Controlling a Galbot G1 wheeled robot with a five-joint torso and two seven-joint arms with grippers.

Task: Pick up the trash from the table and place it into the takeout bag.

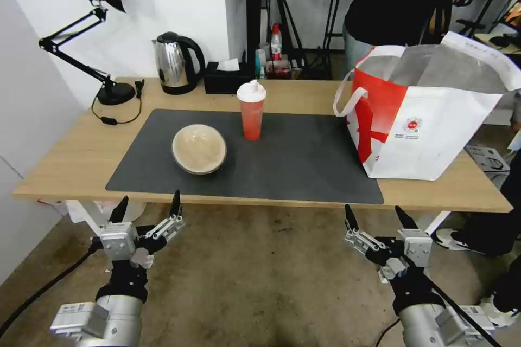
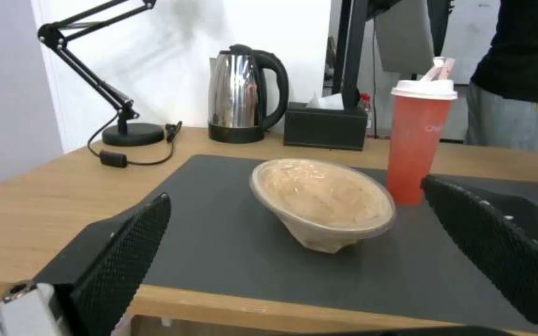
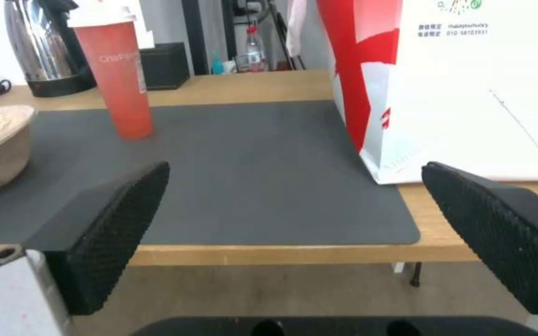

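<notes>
Both grippers wait spread and empty short of the table: left gripper at 7 o'clock, right gripper at 5. The beige bowl and red cup stand on the mat; the takeout bag gapes at 3 o'clock. Likely stage: a pick not yet begun, calling for a forward reach.

Head view high, looking down over table, both wrist views low at its near edge, sharing the mat.
</notes>
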